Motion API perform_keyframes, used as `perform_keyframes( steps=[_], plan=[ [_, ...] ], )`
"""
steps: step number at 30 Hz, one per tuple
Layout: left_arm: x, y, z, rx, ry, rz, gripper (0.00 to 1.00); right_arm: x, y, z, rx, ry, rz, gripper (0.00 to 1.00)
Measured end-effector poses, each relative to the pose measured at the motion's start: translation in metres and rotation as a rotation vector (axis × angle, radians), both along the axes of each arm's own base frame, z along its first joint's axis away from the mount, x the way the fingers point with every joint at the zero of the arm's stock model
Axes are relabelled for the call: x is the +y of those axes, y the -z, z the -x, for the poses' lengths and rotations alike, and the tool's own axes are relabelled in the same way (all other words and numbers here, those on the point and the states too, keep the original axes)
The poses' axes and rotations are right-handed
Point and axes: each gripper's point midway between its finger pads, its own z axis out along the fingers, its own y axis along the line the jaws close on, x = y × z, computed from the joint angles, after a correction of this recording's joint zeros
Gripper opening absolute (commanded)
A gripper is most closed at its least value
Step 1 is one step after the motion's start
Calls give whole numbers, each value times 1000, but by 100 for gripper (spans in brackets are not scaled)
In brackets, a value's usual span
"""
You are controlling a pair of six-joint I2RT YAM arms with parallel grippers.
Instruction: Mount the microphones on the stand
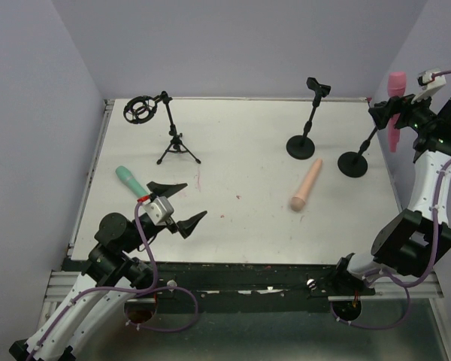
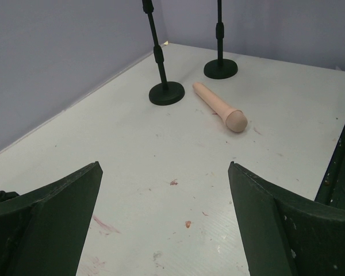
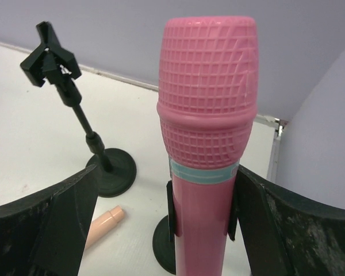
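the right claw [image 3: 164, 178] is wide open around the pink microphone [image 3: 207, 115] on its stand [image 1: 352, 164], holding nothing. one bump could tip it over. the left claw [image 2: 164, 190] is open, empty.

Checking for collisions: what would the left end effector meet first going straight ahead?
Likely the pole of a round-based microphone stand; nothing nearer shows, though height is hard to judge.

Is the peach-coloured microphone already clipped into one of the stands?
No, the peach microphone lies flat on the table, beside a round-based stand whose clip holds nothing.
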Motion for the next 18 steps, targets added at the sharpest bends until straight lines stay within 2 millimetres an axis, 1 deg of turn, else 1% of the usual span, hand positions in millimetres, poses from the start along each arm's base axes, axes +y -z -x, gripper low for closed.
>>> perform_keyframes(
  steps=[2,5,8,11,15,18],
  plan=[
    [1,0,1,-3,0,6,99,-11,-5,3,-8,39,-20,100],
    [2,1,4,0,1,10,99,-21,-11,7,-15,73,-43,100],
    [3,2,5,3,2,14,99,-28,-14,12,-16,97,-64,100],
    [4,2,7,4,2,19,99,-31,-22,18,-28,107,-76,100],
    [4,2,7,8,3,21,99,-27,-45,26,-68,105,-70,100],
    [4,3,7,12,3,22,99,-21,-73,31,-117,85,-50,100]
  ],
)
